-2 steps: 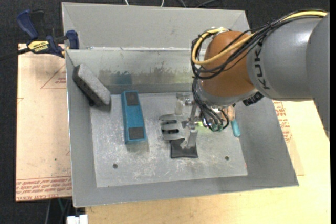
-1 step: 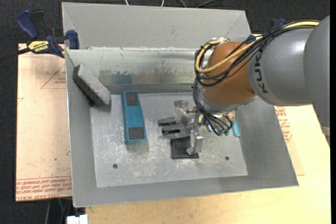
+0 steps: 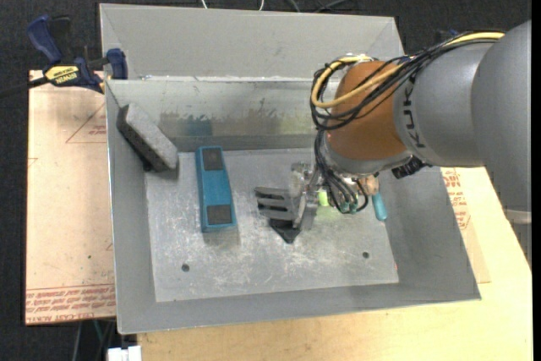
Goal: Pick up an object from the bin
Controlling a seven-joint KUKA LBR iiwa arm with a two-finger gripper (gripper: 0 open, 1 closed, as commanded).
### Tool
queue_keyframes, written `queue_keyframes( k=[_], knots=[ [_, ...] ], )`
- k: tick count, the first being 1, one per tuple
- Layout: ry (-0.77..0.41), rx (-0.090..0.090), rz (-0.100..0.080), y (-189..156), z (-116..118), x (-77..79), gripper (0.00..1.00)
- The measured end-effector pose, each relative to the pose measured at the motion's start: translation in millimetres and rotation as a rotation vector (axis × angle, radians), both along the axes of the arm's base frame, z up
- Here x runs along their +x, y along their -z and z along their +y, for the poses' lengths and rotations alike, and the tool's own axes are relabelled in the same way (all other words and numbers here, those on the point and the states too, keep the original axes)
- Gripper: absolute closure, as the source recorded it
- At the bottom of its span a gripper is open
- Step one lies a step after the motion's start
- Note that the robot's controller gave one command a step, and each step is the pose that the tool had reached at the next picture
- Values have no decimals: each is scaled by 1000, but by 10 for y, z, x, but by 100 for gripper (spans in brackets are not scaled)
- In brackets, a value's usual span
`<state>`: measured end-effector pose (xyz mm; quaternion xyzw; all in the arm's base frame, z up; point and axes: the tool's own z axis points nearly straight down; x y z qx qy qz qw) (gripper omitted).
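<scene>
Black flat piece, prong-like bars at its 9 o'clock end, lies about mid-floor of the grey bin. Gripper is down at the piece's 3 o'clock edge; whether its jaws are spread or pinching cannot be told. Blue oblong block with grey inset lies at 9 o'clock, dark grey bar at 10 o'clock against the wall, small teal stick at 3 o'clock.
</scene>
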<state>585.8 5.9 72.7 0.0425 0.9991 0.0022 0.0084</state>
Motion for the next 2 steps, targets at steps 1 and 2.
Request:
queue_keyframes(
  k=[1,2],
  knots=[
    [1,0,0,0,-1,0,100],
    [1,0,3,18,-6,-11,0]
  ],
)
